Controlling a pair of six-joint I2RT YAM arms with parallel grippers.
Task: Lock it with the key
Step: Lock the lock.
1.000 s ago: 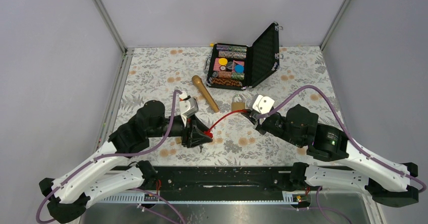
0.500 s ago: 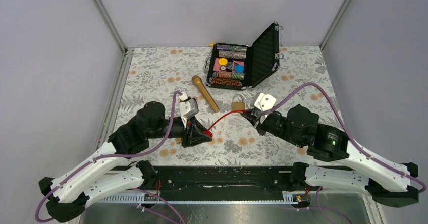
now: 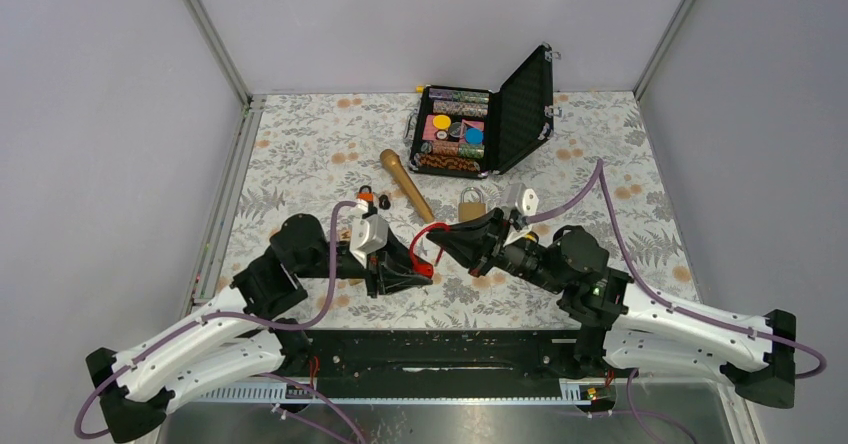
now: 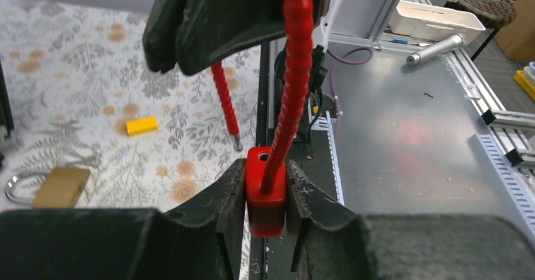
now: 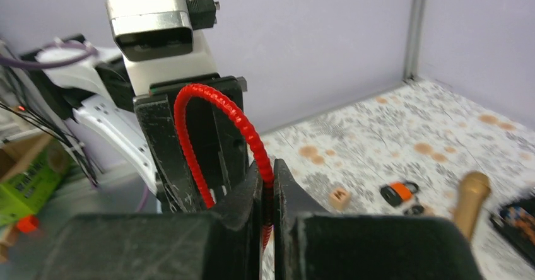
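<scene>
A red cable lock spans both grippers near the table's middle. My left gripper (image 3: 420,269) (image 4: 265,166) is shut on the red lock body (image 4: 265,192), which stands upright between its fingers with an empty hole on top. The ribbed red cable (image 3: 425,229) (image 4: 296,72) rises from the body and arches over to my right gripper (image 3: 447,242) (image 5: 268,166), which is shut on it. The cable's metal-tipped free end (image 4: 236,142) hangs loose beyond. A small orange-and-black piece (image 3: 372,201) (image 5: 397,192) lies behind the left arm; I cannot tell whether it is the key.
A brass padlock (image 3: 472,207) (image 4: 60,185) lies behind the grippers. A wooden handle (image 3: 406,184) (image 5: 470,198) lies beyond it. An open black case (image 3: 480,124) of chips stands at the back. A yellow block (image 4: 141,125) and a wooden cube (image 5: 339,197) lie on the floral cloth.
My left gripper closed on the red lock body. The right arm swung left toward it, bending the cable from a long stretch into a tight arch.
</scene>
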